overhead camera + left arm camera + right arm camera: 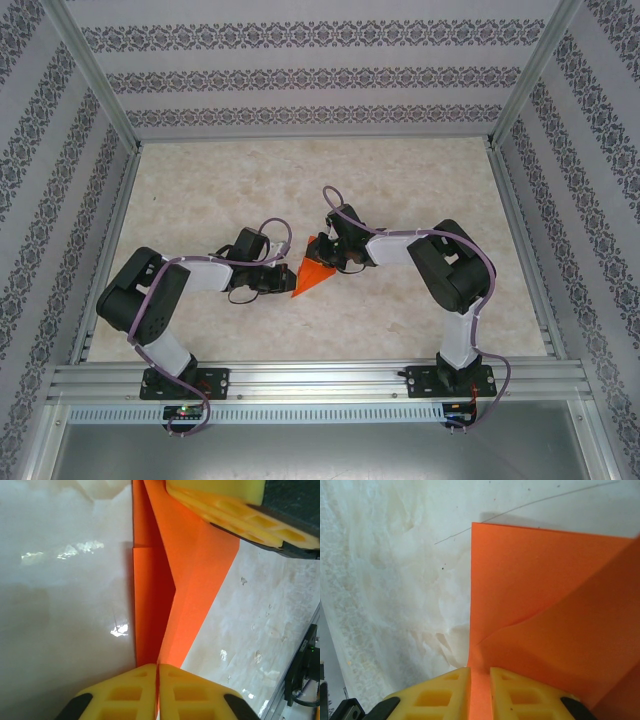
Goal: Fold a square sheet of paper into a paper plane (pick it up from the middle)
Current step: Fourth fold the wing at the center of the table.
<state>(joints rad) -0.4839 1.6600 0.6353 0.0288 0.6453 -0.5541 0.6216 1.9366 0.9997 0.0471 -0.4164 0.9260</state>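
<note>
The half-folded orange paper plane (312, 272) is at the middle of the table (420, 190), tip pointing to 7 o'clock. The left gripper (158, 667), at its 9 o'clock, pinches a folded edge tight. The right gripper (480, 671), at 2 o'clock, is over the paper, fingers slightly apart.

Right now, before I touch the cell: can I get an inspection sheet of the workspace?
surface: marble-pattern tabletop, glossy, faint marks.
job's things: orange paper, partly folded to a point with creases, held in the left hand.
clutter: nothing seen.
hands: left hand shut on the paper's narrow end; right hand part open over the paper at the wider end.
cables: purple cables run along both arms and loop above the wrists.
surroundings: patterned walls on three sides, aluminium frame at the corners and near edge.
</note>
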